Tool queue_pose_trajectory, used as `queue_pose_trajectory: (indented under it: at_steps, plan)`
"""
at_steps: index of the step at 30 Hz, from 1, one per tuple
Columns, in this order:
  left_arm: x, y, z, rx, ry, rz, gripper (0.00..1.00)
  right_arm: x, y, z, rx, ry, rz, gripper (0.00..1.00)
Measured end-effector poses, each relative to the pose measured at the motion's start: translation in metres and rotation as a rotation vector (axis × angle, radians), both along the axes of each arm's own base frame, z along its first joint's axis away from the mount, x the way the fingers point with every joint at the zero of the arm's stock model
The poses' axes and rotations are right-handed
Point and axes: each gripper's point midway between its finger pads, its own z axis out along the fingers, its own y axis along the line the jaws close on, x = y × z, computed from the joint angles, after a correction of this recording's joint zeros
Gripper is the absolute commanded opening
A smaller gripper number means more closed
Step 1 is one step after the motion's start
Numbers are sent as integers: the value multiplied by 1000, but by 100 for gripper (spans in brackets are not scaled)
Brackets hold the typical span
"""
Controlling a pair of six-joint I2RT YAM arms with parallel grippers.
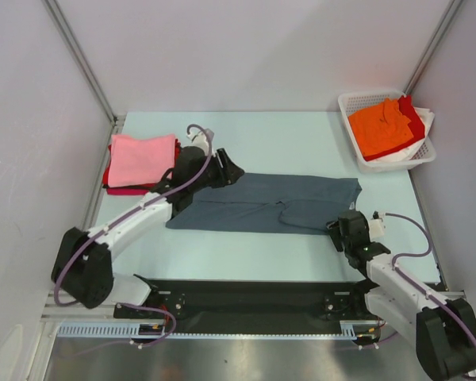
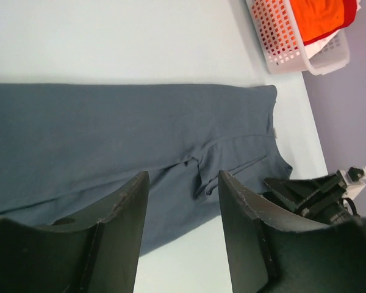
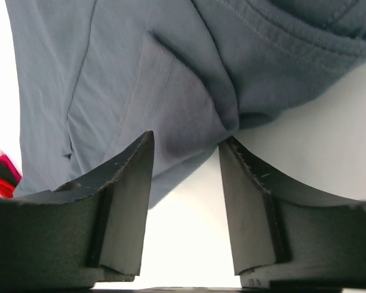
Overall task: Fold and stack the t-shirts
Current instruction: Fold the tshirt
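The slate blue-grey t-shirt [image 1: 270, 202] lies folded lengthwise into a long strip across the middle of the table; it also shows in the left wrist view [image 2: 110, 134] and the right wrist view [image 3: 171, 67]. My left gripper [image 1: 230, 171] is open and empty above the strip's far left end [image 2: 183, 183]. My right gripper [image 1: 338, 228] is open and empty at the strip's near right corner [image 3: 186, 143], the cloth edge just ahead of its fingertips. A folded stack with a pink t-shirt [image 1: 141, 157] on top of red and magenta ones [image 1: 115, 184] sits at the far left.
A white lattice basket [image 1: 387, 163] at the far right holds an orange t-shirt [image 1: 379, 127] over red and white ones; it also shows in the left wrist view [image 2: 280, 43]. A black mat [image 1: 246, 298] lies along the near edge between the arm bases.
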Motion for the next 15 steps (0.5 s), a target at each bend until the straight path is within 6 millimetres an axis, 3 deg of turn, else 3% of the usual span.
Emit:
queue_pose_trajectory:
  at_steps: [6,9,12,15]
  plan:
    - [-29,28,24,-12,-60,33,57,7,-3,-8,-2,8,-43,21]
    - [-39,43,31,-10,-89,53,57,11,-3,-10,-7,9,-48,16]
    - [-48,64,22,24,-86,92,58,16,-3,-10,-22,6,-44,15]
    - [-56,87,-1,92,-47,156,58,27,-1,-9,-50,16,-32,15]
